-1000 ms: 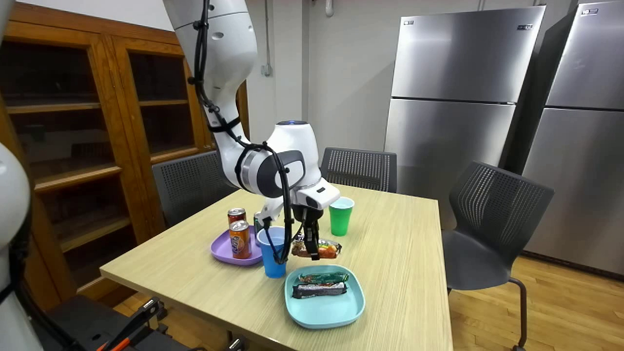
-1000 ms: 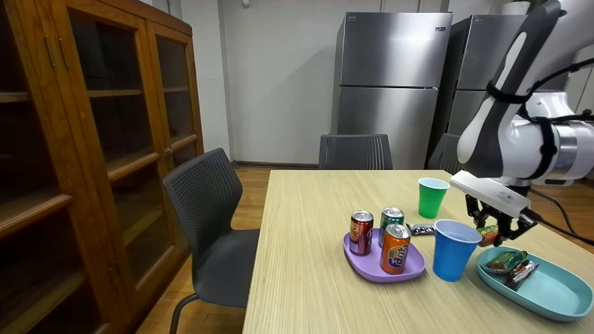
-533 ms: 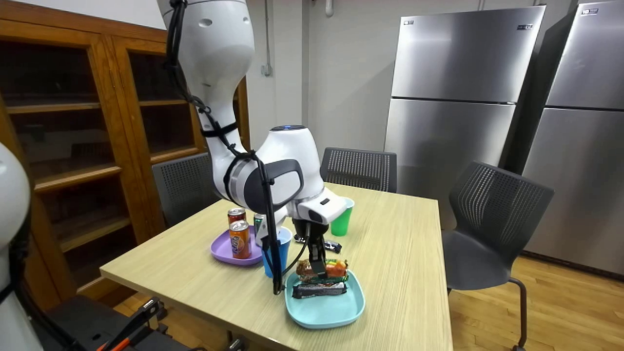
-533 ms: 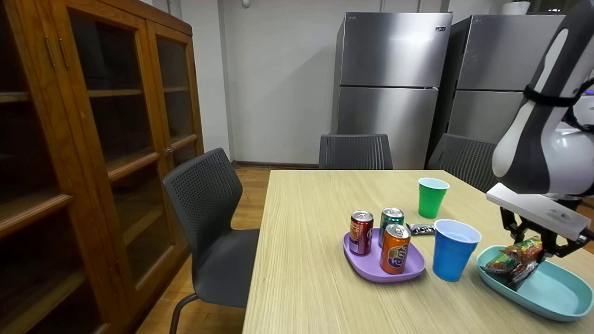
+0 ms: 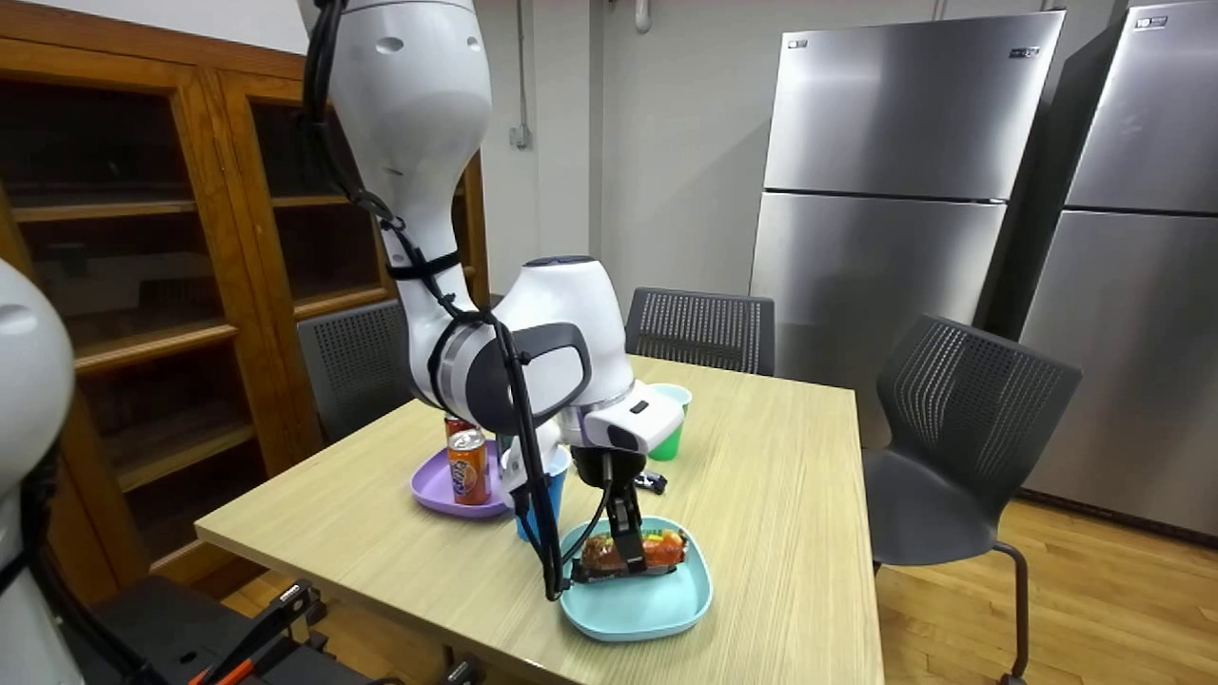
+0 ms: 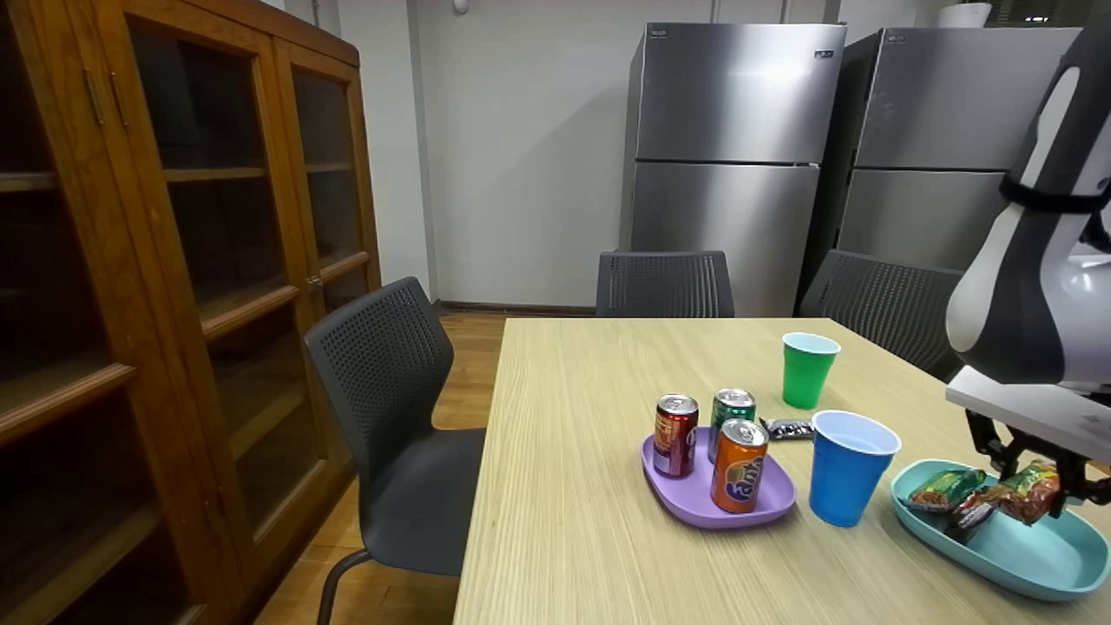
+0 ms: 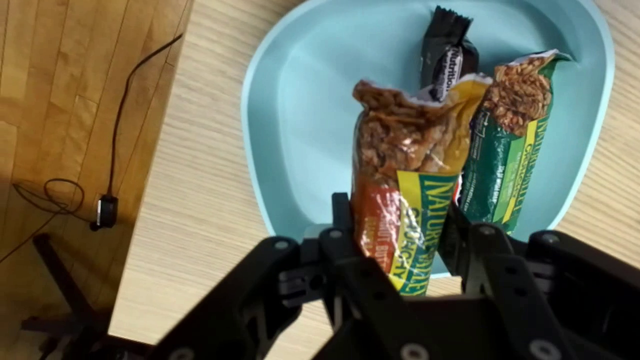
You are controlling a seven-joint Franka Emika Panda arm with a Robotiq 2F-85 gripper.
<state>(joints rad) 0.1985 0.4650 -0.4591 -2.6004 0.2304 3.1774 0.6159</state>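
Note:
My gripper [image 7: 397,215] is shut on a red and yellow granola bar [image 7: 390,145], one finger on each side of it. In both exterior views the gripper [image 5: 628,561] is low over the teal plate [image 5: 636,616] with this bar [image 6: 1033,491]. A green granola bar [image 7: 507,155] and a black-wrapped bar [image 7: 441,65] lie on the teal plate, by the far rim in the wrist view. The held bar partly covers the black bar in the wrist view. I cannot tell whether the held bar touches the plate or the other bars.
A blue cup [image 6: 846,482] stands close beside the teal plate. A purple plate [image 6: 690,505] holds a red can [image 6: 675,447], a green can [image 6: 726,408] and an orange can [image 6: 739,477]. A green cup [image 6: 807,378] and a black-wrapped bar [image 6: 788,429] are farther back. Chairs surround the table.
My gripper has carried the red and yellow bar from above the table behind the teal plate to over the plate. The other things have not moved.

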